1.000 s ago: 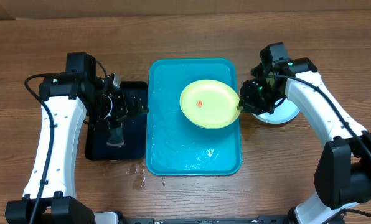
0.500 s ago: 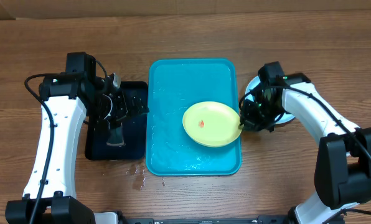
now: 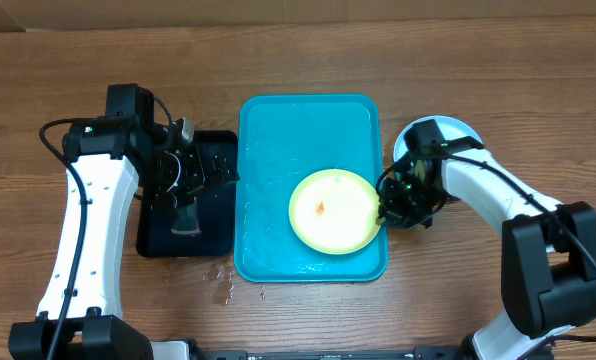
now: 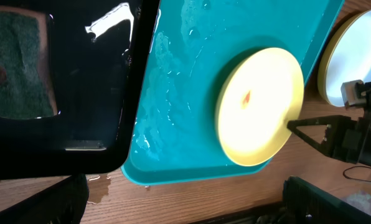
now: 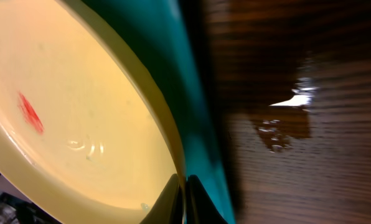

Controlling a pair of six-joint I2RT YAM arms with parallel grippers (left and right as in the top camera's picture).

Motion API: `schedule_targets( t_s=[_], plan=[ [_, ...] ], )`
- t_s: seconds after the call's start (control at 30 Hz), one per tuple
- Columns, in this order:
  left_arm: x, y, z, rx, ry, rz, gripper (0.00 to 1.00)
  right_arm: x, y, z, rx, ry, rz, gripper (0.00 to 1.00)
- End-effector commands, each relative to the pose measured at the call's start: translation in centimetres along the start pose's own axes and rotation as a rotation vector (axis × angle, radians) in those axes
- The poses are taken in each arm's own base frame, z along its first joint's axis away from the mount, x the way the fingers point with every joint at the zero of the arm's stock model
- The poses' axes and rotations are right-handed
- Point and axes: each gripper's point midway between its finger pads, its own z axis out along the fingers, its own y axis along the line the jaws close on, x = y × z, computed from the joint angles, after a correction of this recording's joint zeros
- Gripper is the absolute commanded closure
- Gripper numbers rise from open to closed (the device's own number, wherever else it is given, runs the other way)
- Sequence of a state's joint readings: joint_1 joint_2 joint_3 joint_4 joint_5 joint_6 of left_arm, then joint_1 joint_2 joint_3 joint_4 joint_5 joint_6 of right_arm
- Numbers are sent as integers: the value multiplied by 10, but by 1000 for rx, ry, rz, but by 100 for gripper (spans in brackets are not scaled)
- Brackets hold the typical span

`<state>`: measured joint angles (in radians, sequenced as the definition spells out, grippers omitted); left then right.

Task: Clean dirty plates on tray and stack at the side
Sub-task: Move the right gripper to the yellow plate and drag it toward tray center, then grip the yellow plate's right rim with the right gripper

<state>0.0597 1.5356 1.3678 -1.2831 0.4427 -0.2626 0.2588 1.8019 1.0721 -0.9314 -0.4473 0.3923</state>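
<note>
**A:** How is the left arm posed?

**B:** The left arm comes in from the near left and bends over the dark tray. Its left fingers are released. They sit wide apart at the two lower corners of the wrist view, with nothing between them.

**A:** What's in that dark tray?

**B:** A green sponge, lying flat.

**A:** And the next container along?

**B:** The turquoise tray, wet, with its long axis running from far to near. It holds one lime-rimmed plate in its near right corner. The plate is face up and round, so it has no long axis. A red-orange smear sits near its middle.

**A:** And the right arm?

**B:** The right arm curls in from the right, its wrist just beside the tray's right rim. The right fingers are clenched on the plate's right edge.

**A:** Anything further right?

**B:** On the wooden surface, a light-blue plate rests on a second lime-rimmed plate. The arm partly hides them from overhead.
</note>
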Motion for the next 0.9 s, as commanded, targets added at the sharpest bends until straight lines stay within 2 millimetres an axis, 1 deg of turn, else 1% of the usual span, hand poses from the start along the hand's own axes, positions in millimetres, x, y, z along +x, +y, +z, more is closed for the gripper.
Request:
schedule_targets(
  t_s=[0.0, 0.13, 0.23, 0.87],
  plan=[
    [-3, -4, -4, 21, -11, -12, 0, 9, 15, 5, -15, 7, -58, 96],
    [-3, -4, -4, 21, -11, -12, 0, 14, 26, 12, -13, 10, -109, 96],
    [-3, -4, -4, 21, -11, -13, 0, 16, 29, 13, -13, 10, -119, 96],
    [-3, -4, -4, 21, -11, -13, 0, 10, 26, 13, 14, -18, -124, 96]
  ],
)
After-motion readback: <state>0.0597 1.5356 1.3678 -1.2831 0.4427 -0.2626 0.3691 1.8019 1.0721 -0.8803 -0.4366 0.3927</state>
